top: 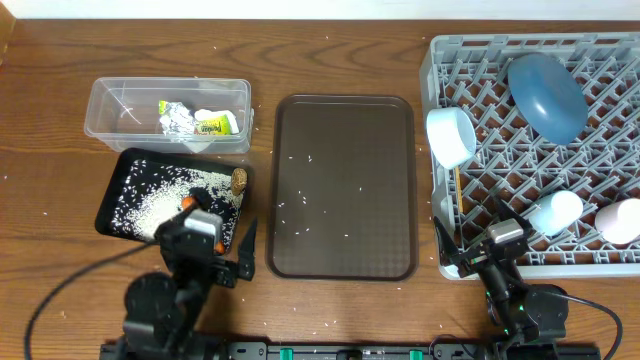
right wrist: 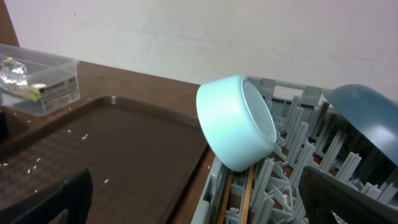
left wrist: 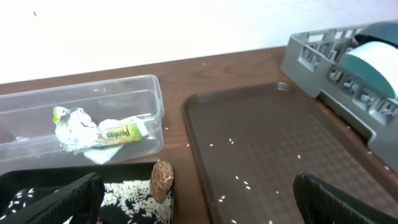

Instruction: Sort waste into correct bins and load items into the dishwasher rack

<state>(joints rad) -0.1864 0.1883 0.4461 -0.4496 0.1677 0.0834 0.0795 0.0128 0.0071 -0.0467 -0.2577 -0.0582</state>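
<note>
On wood-grain table (top: 330, 40), lattice rack (top: 440, 62), clear tub (top: 100, 112) of crinkled foil (top: 176, 119), left hand (left wrist: 196, 202) and right hand (right wrist: 196, 199) released

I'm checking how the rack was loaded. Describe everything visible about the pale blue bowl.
The bowl is pale blue outside, white inside, smooth and glossy, apparently intact. It lies tipped on its side at the dishwasher rack's left edge, leaning on upright pegs, mouth facing out of the rack. Thin wooden sticks lie just below it.

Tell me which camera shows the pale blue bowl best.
Right wrist: the bowl fills mid-frame, tipped on its side in the rack. Overhead shows it small; left wrist catches only a cropped slice at its frame's right edge.
</note>
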